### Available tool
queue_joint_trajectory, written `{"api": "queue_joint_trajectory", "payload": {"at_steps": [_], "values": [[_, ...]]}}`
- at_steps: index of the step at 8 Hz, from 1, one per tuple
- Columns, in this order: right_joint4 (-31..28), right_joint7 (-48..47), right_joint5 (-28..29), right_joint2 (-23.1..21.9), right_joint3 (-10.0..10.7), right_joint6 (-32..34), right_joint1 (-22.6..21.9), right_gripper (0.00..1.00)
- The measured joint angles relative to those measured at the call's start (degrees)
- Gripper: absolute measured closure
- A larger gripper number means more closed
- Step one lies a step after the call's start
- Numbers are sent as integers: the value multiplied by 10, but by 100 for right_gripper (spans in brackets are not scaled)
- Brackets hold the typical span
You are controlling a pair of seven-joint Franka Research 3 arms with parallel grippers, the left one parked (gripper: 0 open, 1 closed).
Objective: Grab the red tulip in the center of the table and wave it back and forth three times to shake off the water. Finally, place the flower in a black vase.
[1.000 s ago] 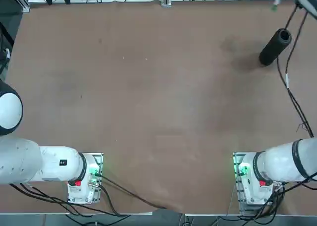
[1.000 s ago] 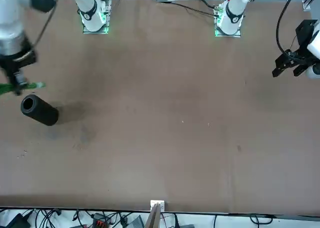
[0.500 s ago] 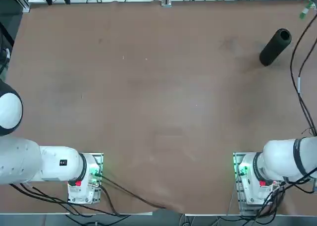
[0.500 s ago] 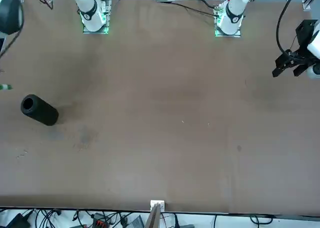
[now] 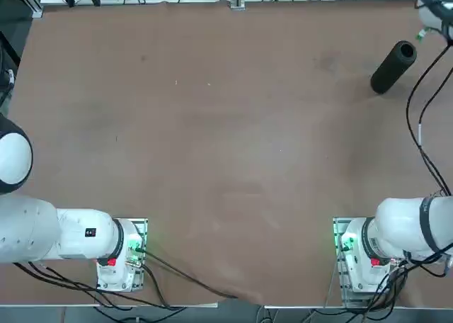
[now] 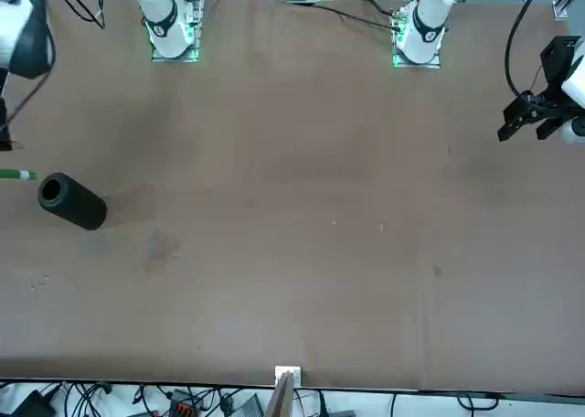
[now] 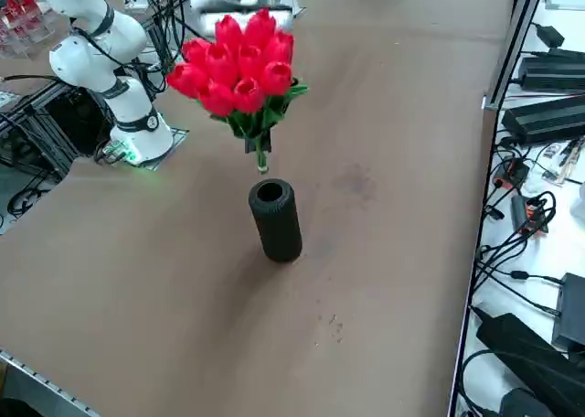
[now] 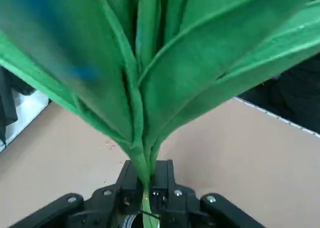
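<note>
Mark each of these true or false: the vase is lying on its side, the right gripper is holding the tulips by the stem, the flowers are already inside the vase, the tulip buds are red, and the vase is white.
1. The vase is lying on its side. False: the black vase stands upright on the table.
2. The right gripper holds the tulips by the stem. True.
3. The flowers are already inside the vase. False: the stem end is outside it, short of its mouth.
4. The tulip buds are red. True.
5. The vase is white. False: it is black.
</note>
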State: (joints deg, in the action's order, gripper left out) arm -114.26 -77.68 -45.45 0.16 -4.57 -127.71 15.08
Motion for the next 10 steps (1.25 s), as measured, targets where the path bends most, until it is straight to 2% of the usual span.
{"api": "queue_joint_trajectory", "payload": {"at_steps": [3,8,9,10], "values": [[-27,-99,-80,22,-2,-17,0,89],[-28,-201,-118,62,-14,-21,-18,89],[-30,-204,-123,69,-14,-20,-21,87],[-31,-206,-127,73,-14,-10,-25,73]]}}
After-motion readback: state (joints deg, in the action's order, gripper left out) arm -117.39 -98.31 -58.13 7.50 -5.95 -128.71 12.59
